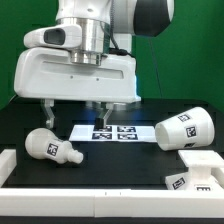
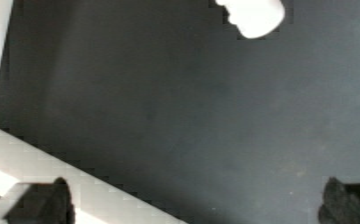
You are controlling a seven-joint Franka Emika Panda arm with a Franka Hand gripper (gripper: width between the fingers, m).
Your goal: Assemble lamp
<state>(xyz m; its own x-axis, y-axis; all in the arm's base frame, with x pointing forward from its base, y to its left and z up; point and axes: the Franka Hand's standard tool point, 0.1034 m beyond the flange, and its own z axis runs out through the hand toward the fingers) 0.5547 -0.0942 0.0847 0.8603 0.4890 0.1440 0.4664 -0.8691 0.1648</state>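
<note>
The white bulb [image 1: 52,147] lies on its side on the black table at the exterior view's left. The cone shade [image 1: 183,128] lies on its side at the right. The flat square base [image 1: 196,172] lies at the front right. My gripper [image 1: 75,111] hangs above the table behind the bulb, apart from every part. In the wrist view my gripper [image 2: 195,205] is open and empty, with its dark fingertips [image 2: 35,205] far apart over bare black table. A white part [image 2: 251,15] shows partly at the frame edge; I cannot tell which one.
The marker board [image 1: 112,132] lies flat in the middle of the table, just behind the gripper. A white rim [image 1: 12,165] runs along the table's left and front edges. A white band [image 2: 52,165] crosses one corner of the wrist view.
</note>
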